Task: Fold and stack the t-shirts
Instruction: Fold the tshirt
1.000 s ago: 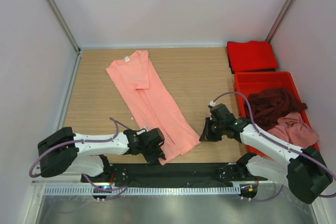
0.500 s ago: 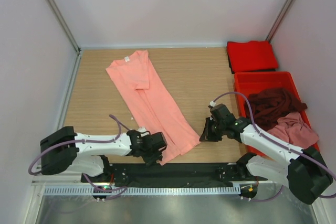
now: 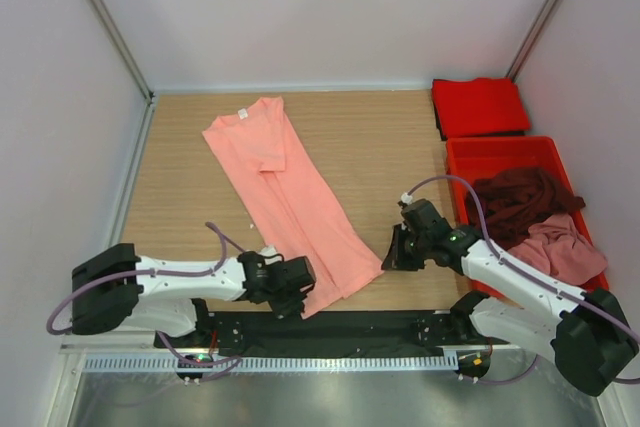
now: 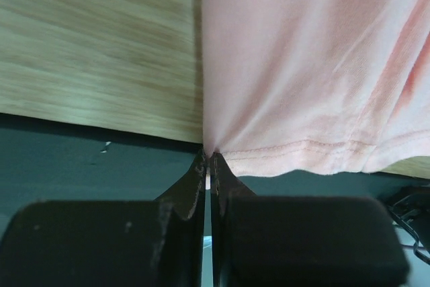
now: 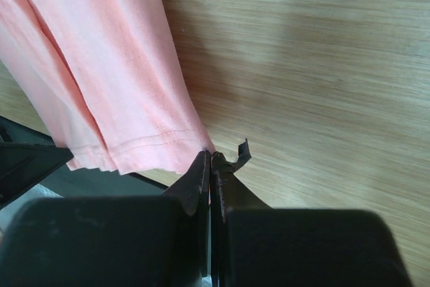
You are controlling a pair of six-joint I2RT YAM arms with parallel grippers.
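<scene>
The salmon-pink t-shirt (image 3: 285,182) lies folded into a long strip on the wooden table, running from the far left to the near middle. My left gripper (image 3: 293,295) is shut on the hem's left corner; in the left wrist view the closed tips (image 4: 207,157) pinch the shirt (image 4: 302,65). My right gripper (image 3: 390,255) is shut on the hem's right corner; in the right wrist view the tips (image 5: 210,158) pinch the shirt (image 5: 101,65). The bright red shirt (image 3: 480,107) lies folded at the back right. The dark maroon shirt (image 3: 520,202) and the dusty pink shirt (image 3: 555,242) lie crumpled in the bin.
The red plastic bin (image 3: 455,162) stands at the right edge, just behind my right arm. A black mat strip (image 3: 380,325) runs along the near table edge, under the hem. White walls enclose the table on three sides.
My left gripper has shifted slightly toward the near edge with the hem corner in it. The right gripper has barely moved. The rest of the shirt lies as before.
</scene>
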